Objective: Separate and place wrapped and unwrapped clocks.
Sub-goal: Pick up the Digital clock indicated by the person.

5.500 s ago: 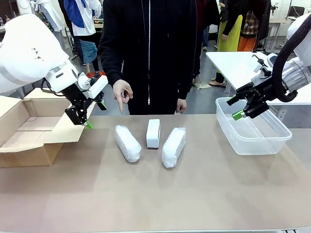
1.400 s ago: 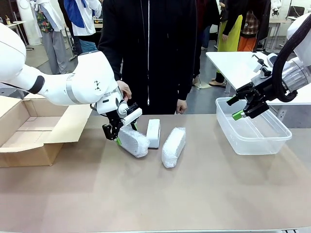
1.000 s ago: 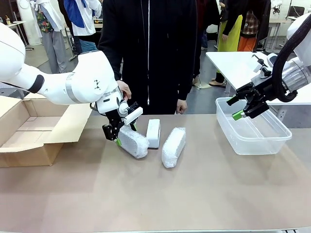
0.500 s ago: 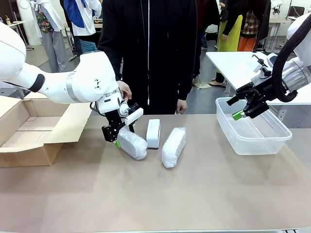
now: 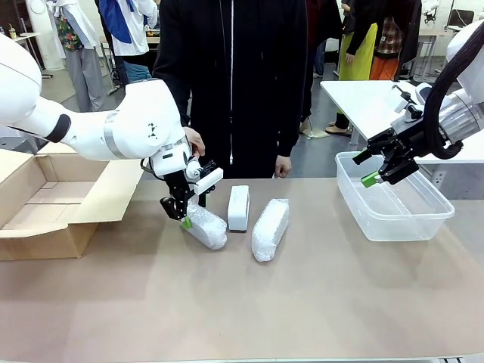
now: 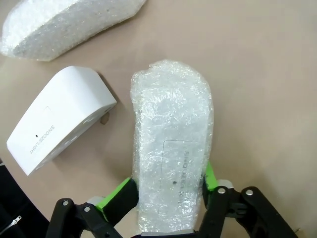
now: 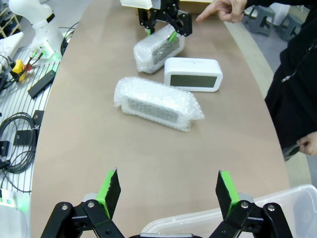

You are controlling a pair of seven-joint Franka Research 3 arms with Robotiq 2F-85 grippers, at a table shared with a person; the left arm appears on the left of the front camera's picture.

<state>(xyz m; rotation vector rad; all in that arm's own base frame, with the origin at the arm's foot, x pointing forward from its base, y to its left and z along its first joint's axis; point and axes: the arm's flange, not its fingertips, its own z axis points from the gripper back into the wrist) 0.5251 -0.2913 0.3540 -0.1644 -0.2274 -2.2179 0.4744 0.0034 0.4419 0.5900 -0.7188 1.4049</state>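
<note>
Two left fingers (image 6: 116, 198) pinching wrapped clock (image 6: 171, 153), bare clock (image 7: 193, 74) screen rightward

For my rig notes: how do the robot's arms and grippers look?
The left arm is smooth white with a dark joint band. The right arm is white, with a thick black cable. The left gripper and right gripper are black, with green pads.

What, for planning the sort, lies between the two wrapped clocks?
The unwrapped clock sits between the left wrapped clock and the right wrapped clock, in the front view.
</note>
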